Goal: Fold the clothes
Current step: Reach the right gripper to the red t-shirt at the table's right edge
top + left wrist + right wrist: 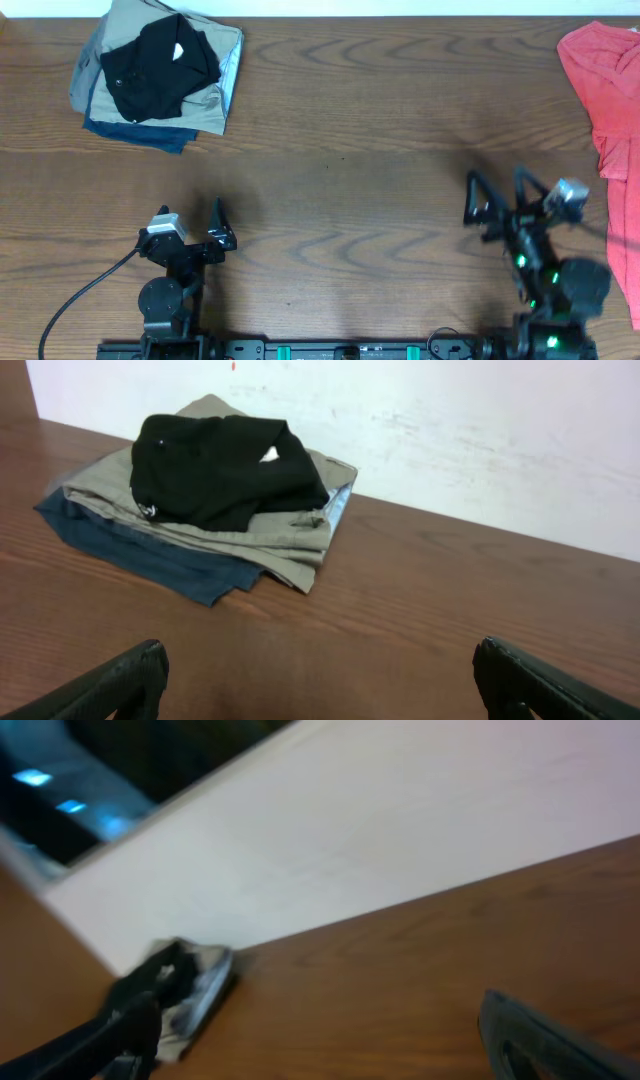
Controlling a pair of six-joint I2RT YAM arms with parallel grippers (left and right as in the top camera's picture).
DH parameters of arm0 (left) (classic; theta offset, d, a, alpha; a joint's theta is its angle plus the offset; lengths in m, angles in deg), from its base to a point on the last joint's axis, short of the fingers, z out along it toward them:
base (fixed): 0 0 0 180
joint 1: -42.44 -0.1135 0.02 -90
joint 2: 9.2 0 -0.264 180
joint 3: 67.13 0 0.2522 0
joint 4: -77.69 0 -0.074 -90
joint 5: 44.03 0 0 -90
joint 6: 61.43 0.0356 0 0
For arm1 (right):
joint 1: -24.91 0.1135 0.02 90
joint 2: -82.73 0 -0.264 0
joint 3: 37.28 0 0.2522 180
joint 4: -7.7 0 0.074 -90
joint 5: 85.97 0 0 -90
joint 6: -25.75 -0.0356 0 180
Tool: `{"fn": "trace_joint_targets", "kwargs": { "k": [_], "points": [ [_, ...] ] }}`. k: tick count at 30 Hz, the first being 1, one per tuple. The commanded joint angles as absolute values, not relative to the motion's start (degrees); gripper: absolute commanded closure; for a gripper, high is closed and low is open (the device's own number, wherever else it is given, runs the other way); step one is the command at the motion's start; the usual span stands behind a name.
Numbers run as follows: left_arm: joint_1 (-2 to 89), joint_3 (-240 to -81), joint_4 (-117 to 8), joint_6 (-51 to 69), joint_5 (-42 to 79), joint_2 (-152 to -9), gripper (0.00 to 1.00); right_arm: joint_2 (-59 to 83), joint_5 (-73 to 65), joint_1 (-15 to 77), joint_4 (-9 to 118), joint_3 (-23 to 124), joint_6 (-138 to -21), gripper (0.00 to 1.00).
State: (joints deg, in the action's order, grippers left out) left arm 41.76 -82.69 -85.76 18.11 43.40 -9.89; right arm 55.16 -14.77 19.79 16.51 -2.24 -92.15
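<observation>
Folding not begun
The T-shirt (600, 90) lies unfolded at two o'clock; my left tool (222, 228) and right tool (498, 195) gape empty (folded stack (160, 75) at ten).

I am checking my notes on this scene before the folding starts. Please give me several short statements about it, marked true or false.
1. The red T-shirt lies at the far right of the table. True.
2. The black garment lies on top of the folded pile. True.
3. The left claw holds the black garment. False: it is open and empty.
4. The right claw is shut on the T-shirt. False: it is open, apart from the shirt.
</observation>
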Motion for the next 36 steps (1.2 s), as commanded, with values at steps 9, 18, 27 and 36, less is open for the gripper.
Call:
{"fn": "trace_joint_targets", "kwargs": {
  "k": [9,18,27,36],
  "points": [
    [41.56,-81.12,-84.67,18.68,44.32,-9.91,0.02,13.50,10.93,15.66,36.99,35.73,-77.22,0.01],
    [41.56,-81.12,-84.67,18.70,44.32,-9.91,0.02,-11.81,13.23,4.47,49.69,60.67,-77.22,0.01],
    [41.56,-81.12,-84.67,18.68,44.32,-9.91,0.02,-19.57,19.06,-4.21,46.06,61.93,-70.23,0.01],
    [41.56,-81.12,-84.67,18.70,44.32,-9.91,0.02,-29.80,19.63,-12.91,43.66,61.93,-69.40,0.07]
  ]
}}
